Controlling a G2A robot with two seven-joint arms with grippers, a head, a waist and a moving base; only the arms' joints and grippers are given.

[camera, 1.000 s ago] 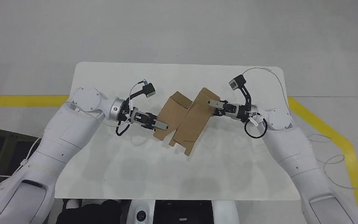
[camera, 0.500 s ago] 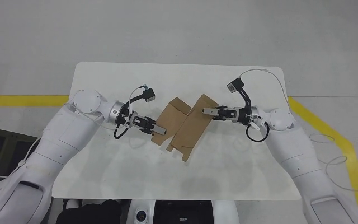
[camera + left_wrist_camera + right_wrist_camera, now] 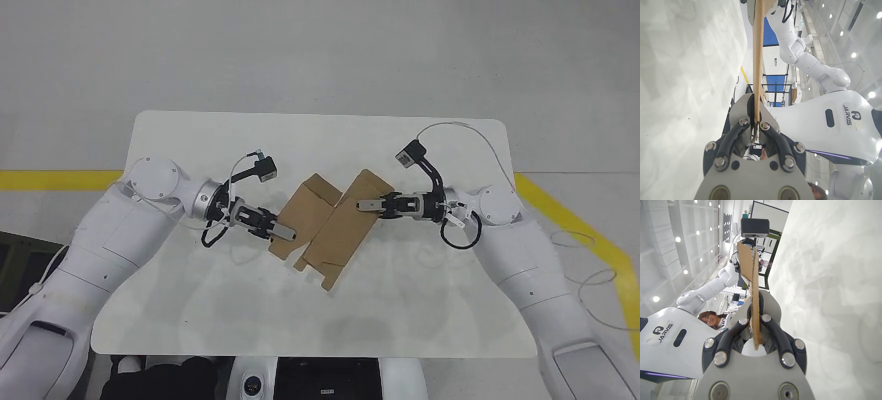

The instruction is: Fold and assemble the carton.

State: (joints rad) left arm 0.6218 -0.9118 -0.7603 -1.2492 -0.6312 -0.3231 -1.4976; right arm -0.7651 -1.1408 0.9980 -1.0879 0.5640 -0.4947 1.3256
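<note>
A flattened brown cardboard carton [image 3: 325, 220] is held above the middle of the white table [image 3: 200, 300], stretched between both arms. My left gripper [image 3: 287, 231] is shut on the carton's left edge, and the left wrist view shows the cardboard edge [image 3: 757, 62] pinched between its fingers [image 3: 743, 113]. On the opposite side, my right gripper [image 3: 362, 204] is shut on the carton's right flap; in the right wrist view the cardboard [image 3: 753, 291] runs edge-on out of the gripper [image 3: 755, 313]. One lower flap [image 3: 318, 268] points toward the table's front.
The white table's far edge [image 3: 320, 116] borders grey floor. A thin white cable [image 3: 470, 128] loops over the table's back right corner. Bare tabletop lies around the carton on all sides.
Both grippers have shifted left and slightly toward the front with the carton; the carton has tilted and lies flatter, its lower flap nearer the front.
</note>
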